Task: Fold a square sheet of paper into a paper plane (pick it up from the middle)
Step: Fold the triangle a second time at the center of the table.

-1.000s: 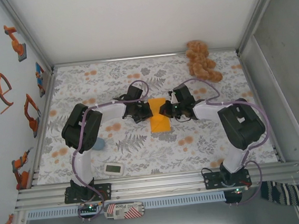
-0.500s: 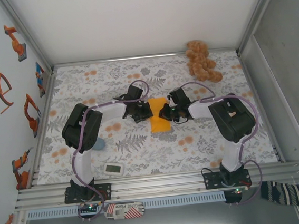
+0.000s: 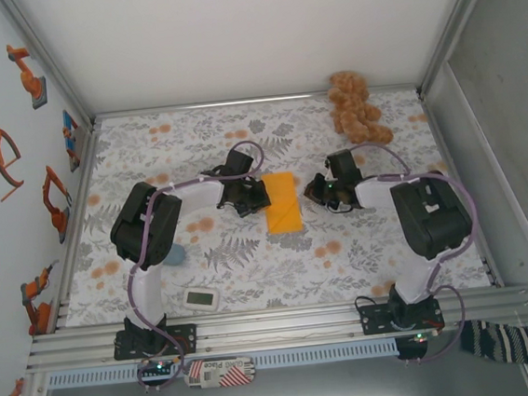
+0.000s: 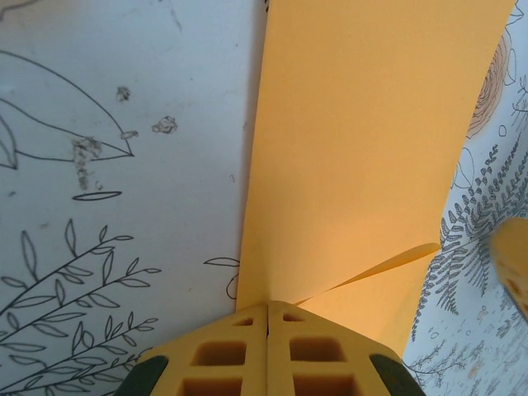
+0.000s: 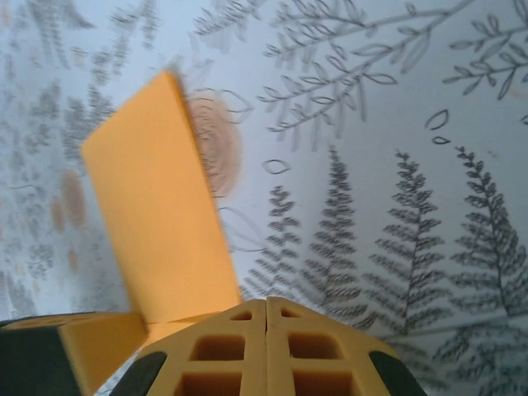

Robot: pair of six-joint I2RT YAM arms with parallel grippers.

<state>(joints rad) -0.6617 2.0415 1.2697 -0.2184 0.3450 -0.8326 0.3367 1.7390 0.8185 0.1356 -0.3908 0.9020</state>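
The square sheet of paper (image 3: 281, 202) lies on the flowered cloth as a narrow folded orange rectangle between the two arms. My left gripper (image 3: 256, 197) is shut, its tips resting at the paper's left edge. In the left wrist view the shut gripper (image 4: 267, 305) meets the near edge of the paper (image 4: 363, 140), whose top layer lifts slightly at the lower right. My right gripper (image 3: 312, 191) is shut and stands apart from the paper's right edge. In the right wrist view the shut right gripper (image 5: 266, 304) is over bare cloth, with the paper (image 5: 157, 214) to its left.
A tan-brown plush toy (image 3: 356, 108) lies at the back right of the cloth. A small white device (image 3: 202, 299) sits near the front edge on the left, and a blue object (image 3: 174, 254) lies beside the left arm. Metal rails frame the table.
My right gripper has pulled back to the right, off the paper's right edge. The left gripper and the paper have stayed in place.
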